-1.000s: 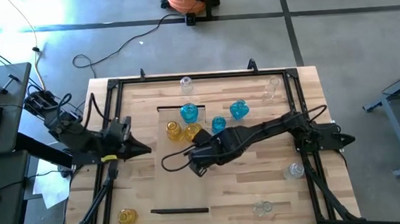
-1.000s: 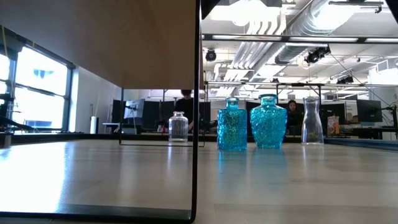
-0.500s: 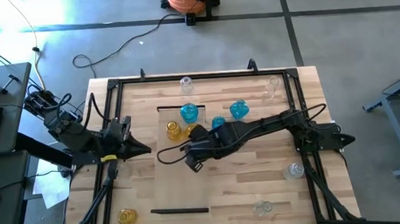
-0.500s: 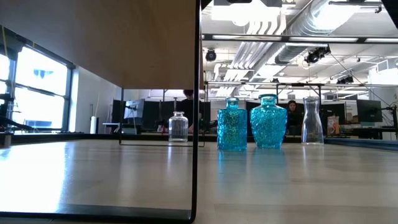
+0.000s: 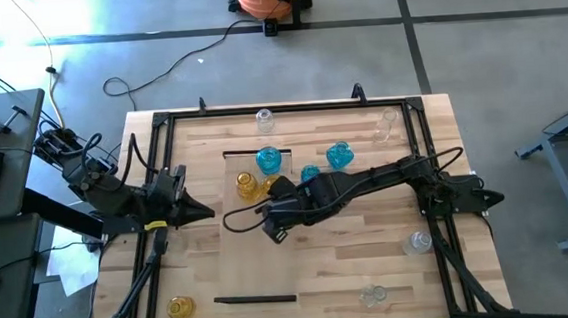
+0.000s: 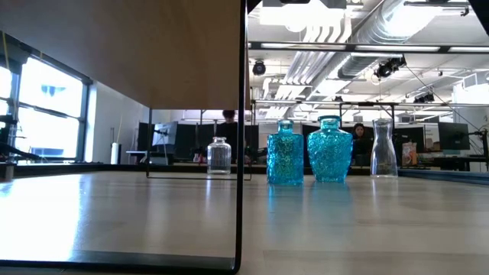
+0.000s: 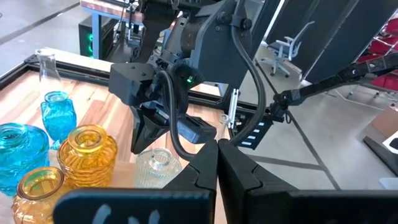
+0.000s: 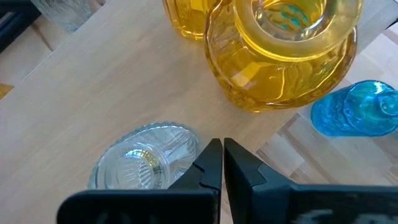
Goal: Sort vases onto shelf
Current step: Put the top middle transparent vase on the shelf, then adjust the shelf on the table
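My right gripper [image 8: 217, 163] — jaws shut, empty — has slid toward the yellow vases [image 8: 283, 53], now above a clear vase [image 8: 146, 163] — none gripped.

The right arm [image 5: 366, 182] is almost still over the shelf [image 5: 252, 251] — its right gripper [image 5: 275, 230], jaws pressed together, is now sitting nearer the yellow vases [image 5: 256, 187] than a second ago. Most of that shift came early — over the last half second it is barely drifting.
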